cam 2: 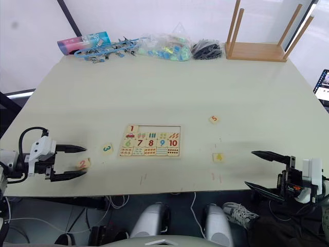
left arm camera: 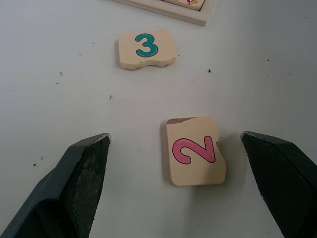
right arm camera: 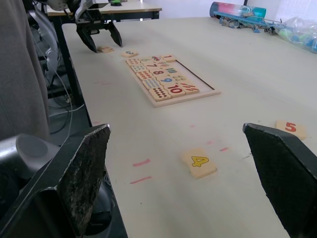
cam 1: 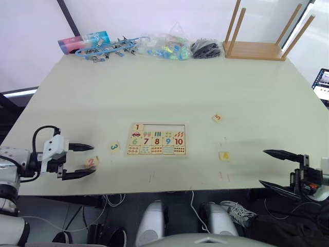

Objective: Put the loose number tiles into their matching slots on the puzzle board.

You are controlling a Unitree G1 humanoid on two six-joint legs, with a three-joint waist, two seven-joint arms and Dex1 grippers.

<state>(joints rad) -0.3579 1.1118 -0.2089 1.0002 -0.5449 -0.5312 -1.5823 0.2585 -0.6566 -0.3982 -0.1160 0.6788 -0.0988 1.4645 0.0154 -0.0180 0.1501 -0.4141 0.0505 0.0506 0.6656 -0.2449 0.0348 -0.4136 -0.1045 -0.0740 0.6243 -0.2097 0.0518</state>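
Note:
The puzzle board (cam 1: 157, 139) lies flat near the table's front middle, its tile 1 seated at the top left and the slots beside it bare. Loose tile 2 (left arm camera: 195, 157), pink, lies between the fingers of my open left gripper (cam 1: 85, 160) at the front left, untouched. Tile 3 (cam 1: 114, 147), green, rests between that gripper and the board. Right of the board lie tile 4 (cam 1: 224, 156), yellow, and tile 5 (cam 1: 217, 118), red. My right gripper (cam 1: 275, 169) hangs open at the front right edge, apart from tile 4 (right arm camera: 199, 163).
An upturned wooden stool (cam 1: 257, 49) stands at the table's far right. Along the far edge lie a blue clip rack (cam 1: 105, 49), a bag of coloured pieces (cam 1: 164, 47) and a black bundle (cam 1: 205, 49). A laptop (cam 1: 323, 85) sits off the right edge.

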